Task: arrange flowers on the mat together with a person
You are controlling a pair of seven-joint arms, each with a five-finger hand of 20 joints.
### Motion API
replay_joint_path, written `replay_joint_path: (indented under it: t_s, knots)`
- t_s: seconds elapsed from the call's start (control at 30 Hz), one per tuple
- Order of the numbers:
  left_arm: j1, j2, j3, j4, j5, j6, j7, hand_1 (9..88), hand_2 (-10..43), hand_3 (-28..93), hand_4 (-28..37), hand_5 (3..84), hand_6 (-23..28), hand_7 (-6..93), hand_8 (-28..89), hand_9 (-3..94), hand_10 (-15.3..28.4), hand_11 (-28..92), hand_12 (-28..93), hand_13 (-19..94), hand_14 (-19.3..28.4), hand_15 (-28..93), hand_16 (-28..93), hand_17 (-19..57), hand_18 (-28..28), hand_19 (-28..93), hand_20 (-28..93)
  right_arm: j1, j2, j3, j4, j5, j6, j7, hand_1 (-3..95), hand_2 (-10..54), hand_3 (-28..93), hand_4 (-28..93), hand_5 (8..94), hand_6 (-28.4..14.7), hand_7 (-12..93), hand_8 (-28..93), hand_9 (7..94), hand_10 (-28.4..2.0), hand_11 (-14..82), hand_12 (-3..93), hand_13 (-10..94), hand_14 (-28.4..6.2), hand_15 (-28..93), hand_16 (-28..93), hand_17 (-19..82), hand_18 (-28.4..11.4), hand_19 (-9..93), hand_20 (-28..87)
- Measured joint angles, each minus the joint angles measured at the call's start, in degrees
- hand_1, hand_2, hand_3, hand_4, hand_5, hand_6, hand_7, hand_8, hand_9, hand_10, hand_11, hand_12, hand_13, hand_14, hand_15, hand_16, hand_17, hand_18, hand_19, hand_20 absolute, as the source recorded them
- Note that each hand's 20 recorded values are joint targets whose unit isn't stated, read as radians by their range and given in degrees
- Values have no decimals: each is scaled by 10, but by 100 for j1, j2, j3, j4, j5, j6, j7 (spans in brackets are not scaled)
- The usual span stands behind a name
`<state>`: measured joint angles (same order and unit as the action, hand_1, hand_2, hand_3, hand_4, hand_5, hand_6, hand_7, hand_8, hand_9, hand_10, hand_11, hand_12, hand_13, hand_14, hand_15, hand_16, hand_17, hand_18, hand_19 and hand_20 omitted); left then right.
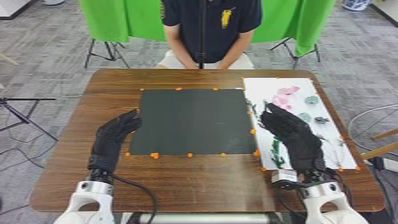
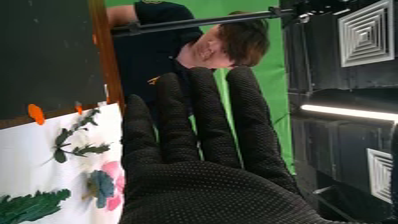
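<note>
In the head view my left hand (image 1: 116,131) is at the left edge of the dark mat (image 1: 191,120), fingers partly bent and holding nothing. My right hand (image 1: 286,125) is over the left part of a white sheet (image 1: 266,86), open. Pink flowers (image 1: 284,96), grey-green flowers (image 1: 311,100) and green leaves (image 1: 276,154) lie on that sheet, partly hidden by the right hand. In the right wrist view the right hand (image 2: 209,187) has its fingers straight, beside a leafy sprig (image 2: 80,147), a pink flower (image 2: 113,172) and a dark green leaf (image 2: 34,205).
Orange tape pieces (image 1: 155,155) mark the edges of the mat and sheet on the brown table (image 1: 191,182). A person sits across the table, hands low beyond its far edge. A dark vertical pole stands before the person.
</note>
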<state>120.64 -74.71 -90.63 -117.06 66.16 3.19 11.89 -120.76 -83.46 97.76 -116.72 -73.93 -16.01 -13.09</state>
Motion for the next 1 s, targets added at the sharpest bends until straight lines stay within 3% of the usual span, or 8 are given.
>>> replay_joint_path:
  t_s: [0.3, 0.47, 0.63, 1.0]
  knots:
    - [-15, 0, 8, 3, -8, -3, 6, 260, 20, 608, -224, 441, 48, 107, -59, 447, 142, 157, 120, 371, 179, 121, 24, 81, 146, 145, 191, -13, 0, -17, 0, -8, 25, -7, 103, -95, 753, -234, 389, -24, 93, -80, 413, -147, 44, 125, 330, -130, 107, 133, 169, -132, 29, 234]
    - [-17, 5, 33, 11, -113, -2, 94, 279, -11, 611, -198, 400, 44, 100, -53, 412, 134, 147, 125, 371, 178, 120, 26, 96, 156, 179, 210, -19, -1, -18, -1, -14, 25, -6, 103, -95, 757, -226, 396, -24, 96, -81, 416, -147, 45, 125, 329, -131, 107, 135, 167, -138, 35, 234]
    - [-15, -4, 31, 12, -156, 5, 157, 269, -14, 621, -203, 416, 43, 105, -53, 425, 133, 151, 128, 368, 176, 121, 29, 66, 140, 142, 195, -19, -2, -30, -1, -15, 18, -4, 105, -95, 755, -225, 403, -26, 97, -82, 419, -149, 46, 126, 331, -130, 107, 136, 167, -137, 34, 231]
    - [-14, -25, 20, 10, -145, 0, 141, 267, -13, 624, -209, 439, 44, 114, -59, 447, 139, 159, 128, 370, 175, 121, 32, 62, 135, 125, 190, -18, 0, -30, -4, -13, 22, -2, 108, -95, 751, -223, 413, -27, 97, -82, 424, -150, 46, 126, 330, -133, 107, 138, 168, -135, 34, 234]
